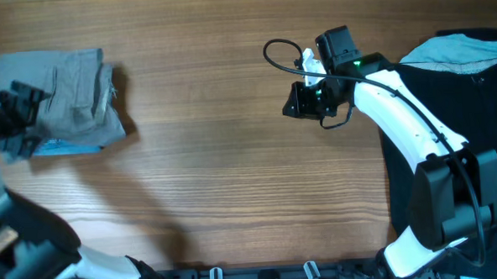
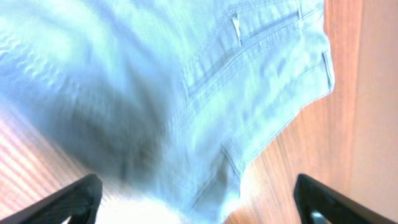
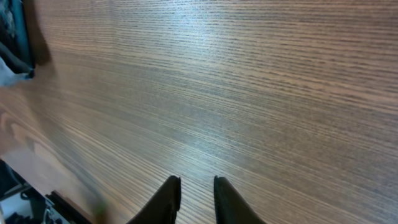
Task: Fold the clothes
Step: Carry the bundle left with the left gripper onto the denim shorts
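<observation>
The grey shorts (image 1: 70, 93) lie folded in a compact pile at the table's far left. In the left wrist view they fill much of the frame as pale, washed-out fabric (image 2: 186, 74) with seams and belt loops. My left gripper (image 1: 16, 103) hangs over the pile's left part. Its fingers (image 2: 199, 193) are wide apart, with cloth below them and nothing gripped. My right gripper (image 1: 301, 99) is over bare wood right of the table's middle, far from the shorts. Its fingers (image 3: 197, 193) are empty and nearly together, with only a narrow gap.
A light-blue piece (image 1: 64, 148) peeks out under the front edge of the grey pile. A big black garment (image 1: 491, 104) covers the right end of the table, with a pale blue piece (image 1: 463, 50) on its far edge. The table is brown wood (image 1: 233, 174).
</observation>
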`<state>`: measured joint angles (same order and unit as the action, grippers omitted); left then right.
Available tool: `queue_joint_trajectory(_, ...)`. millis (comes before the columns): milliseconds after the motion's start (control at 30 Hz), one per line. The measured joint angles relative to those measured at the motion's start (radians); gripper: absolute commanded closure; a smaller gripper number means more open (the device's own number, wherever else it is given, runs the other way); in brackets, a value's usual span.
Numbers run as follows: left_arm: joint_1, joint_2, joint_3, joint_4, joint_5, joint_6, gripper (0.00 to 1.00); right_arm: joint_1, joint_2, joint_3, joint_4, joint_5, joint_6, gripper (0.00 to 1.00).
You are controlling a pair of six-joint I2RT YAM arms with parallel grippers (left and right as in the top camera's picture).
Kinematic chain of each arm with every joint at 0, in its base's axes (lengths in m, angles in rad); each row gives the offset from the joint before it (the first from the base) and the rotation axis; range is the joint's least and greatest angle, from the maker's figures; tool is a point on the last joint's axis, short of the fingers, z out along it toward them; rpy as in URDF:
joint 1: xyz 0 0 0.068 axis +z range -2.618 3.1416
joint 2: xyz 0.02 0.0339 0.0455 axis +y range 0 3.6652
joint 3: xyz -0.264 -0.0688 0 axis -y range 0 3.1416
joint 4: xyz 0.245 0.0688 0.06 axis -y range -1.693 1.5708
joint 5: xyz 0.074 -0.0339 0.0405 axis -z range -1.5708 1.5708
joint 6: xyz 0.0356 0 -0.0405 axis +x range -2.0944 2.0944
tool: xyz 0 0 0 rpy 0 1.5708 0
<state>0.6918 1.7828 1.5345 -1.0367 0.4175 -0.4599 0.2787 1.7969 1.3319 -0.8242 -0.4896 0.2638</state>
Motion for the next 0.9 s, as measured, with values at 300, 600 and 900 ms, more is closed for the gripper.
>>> queue_joint_trajectory(300, 0.048, -0.232, 0.005, 0.115, 0.049, 0.193, 0.96, 0.0, 0.0, 0.0, 0.002, 0.0, 0.0, 0.67)
queue_joint_trajectory(600, -0.13, 0.135, -0.096, 0.155, -0.066, 0.275, 0.67, 0.0, 0.0, 0.0, 0.005, 0.0, 0.013, 0.72)
queue_joint_trajectory(900, -0.118, 0.203, -0.041, 0.069, -0.03, 0.313, 0.56, 0.0, -0.003, 0.0, 0.016, 0.023, 0.027, 0.76)
